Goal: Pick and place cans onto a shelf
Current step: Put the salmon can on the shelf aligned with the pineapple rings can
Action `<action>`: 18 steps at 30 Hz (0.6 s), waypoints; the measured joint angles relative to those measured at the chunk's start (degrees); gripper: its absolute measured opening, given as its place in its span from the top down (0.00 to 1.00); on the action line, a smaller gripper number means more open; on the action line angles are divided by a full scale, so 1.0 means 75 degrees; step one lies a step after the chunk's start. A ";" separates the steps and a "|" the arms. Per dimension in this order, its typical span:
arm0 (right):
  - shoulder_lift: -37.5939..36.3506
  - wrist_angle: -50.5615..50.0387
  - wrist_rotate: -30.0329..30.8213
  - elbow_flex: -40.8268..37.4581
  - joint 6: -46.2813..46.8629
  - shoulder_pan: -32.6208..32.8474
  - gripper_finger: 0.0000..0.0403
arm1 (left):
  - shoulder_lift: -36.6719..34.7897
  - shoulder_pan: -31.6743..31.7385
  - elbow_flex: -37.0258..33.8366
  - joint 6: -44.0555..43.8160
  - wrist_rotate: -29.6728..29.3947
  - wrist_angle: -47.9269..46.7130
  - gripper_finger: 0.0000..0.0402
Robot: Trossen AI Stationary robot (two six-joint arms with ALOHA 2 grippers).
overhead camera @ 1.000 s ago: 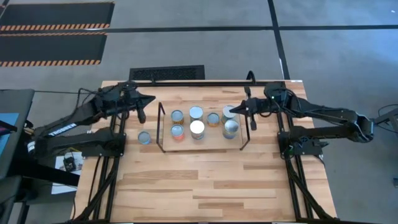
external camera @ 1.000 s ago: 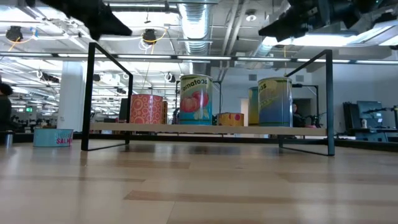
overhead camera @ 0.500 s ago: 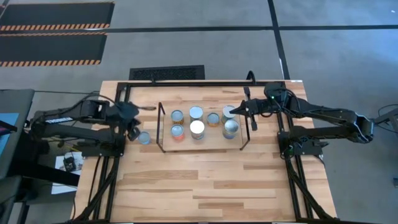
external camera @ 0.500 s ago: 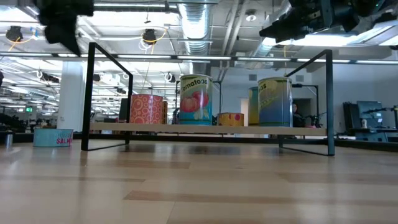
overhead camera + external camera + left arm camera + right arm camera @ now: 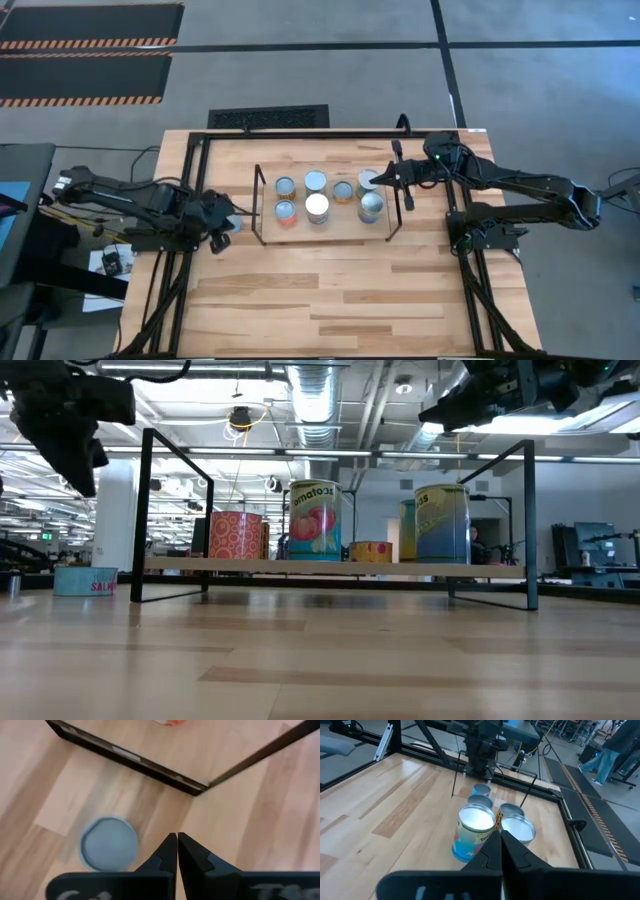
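On the shelf (image 5: 330,567), the tall can with red tomatoes on its label (image 5: 314,520) reads "tomatoes" along its top band. Left of the shelf, a low teal tin (image 5: 85,581) on the table (image 5: 320,660) shows the word "SALMON", only partly legible.

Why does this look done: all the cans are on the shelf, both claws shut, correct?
Not all. One flat blue can sits on the table outside the shelf's left end, beside the left claw; the high view and left wrist view show it. The other cans are on the shelf. Both claws are shut, the right claw above the shelf's right end.
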 joint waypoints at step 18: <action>0.0003 -0.0026 -0.0041 0.0000 0.0006 0.0009 0.98 | 0.1089 -0.1658 -0.0834 -0.0882 -0.1416 -0.0120 0.73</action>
